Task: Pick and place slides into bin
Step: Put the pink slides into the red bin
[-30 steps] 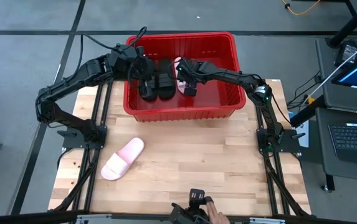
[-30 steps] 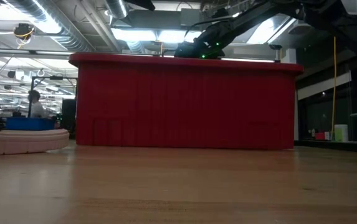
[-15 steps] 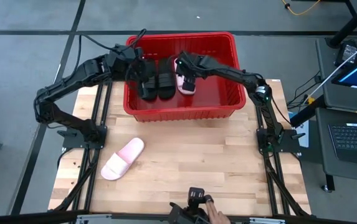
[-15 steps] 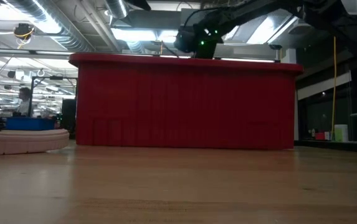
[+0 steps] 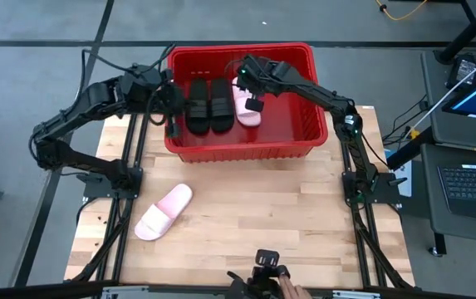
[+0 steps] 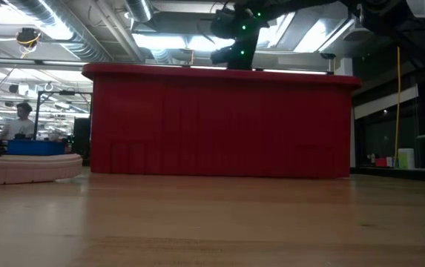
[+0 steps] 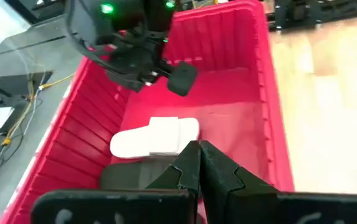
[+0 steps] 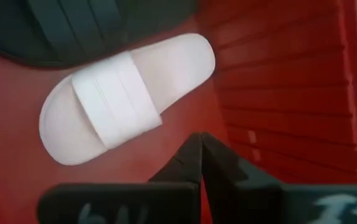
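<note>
1. The right gripper [image 5: 252,91] hangs above the red bin [image 5: 304,58], fingers pressed together and holding nothing.
2. The left gripper [image 5: 174,116] sits at the bin's left wall, fingers together, also empty.
3. Inside the bin, two black slides [image 5: 208,104] lie side by side, with a pink slide [image 5: 244,108] beside them.
4. The other pink slide [image 5: 163,212] lies on the table [image 5: 287,224], well apart from the bin.

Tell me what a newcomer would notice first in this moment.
The big red bin at the table's far side draws the eye, with two black slides and one pink slide lying inside. The right gripper hangs shut above that pink slide, while the other pink slide lies alone on the wooden table.
</note>
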